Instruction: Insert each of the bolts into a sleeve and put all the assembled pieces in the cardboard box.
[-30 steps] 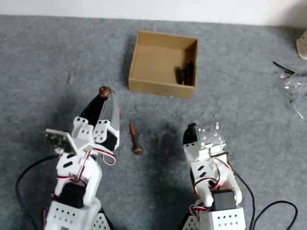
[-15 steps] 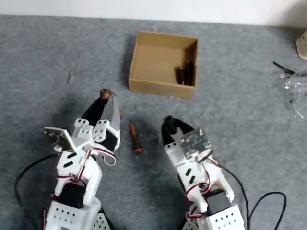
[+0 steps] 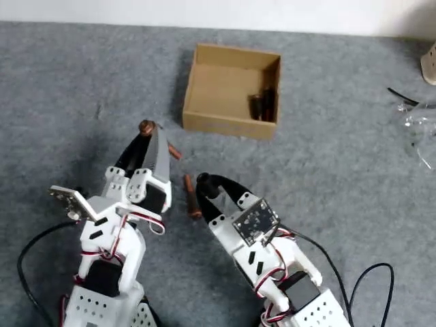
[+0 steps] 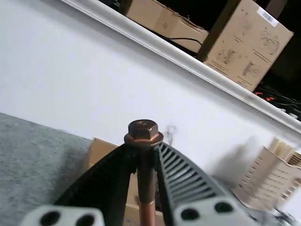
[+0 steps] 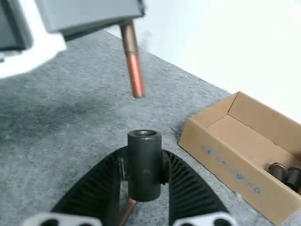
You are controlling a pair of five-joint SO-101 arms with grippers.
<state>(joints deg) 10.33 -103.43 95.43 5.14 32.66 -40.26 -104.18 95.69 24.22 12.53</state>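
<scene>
left fingers (image 4: 110,176) pinching bolt (image 4: 143,136), right fingers (image 5: 101,188) pinching sleeve (image 5: 144,165) near it, cardboard box (image 3: 225,124) beyond open carpet (image 3: 340,170)

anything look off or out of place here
Nothing stands out. The left gripper holds a bolt, the right gripper holds a sleeve upright, one spare bolt lies flat on the carpet beside it, and two assembled pieces sit inside the cardboard box.
</scene>
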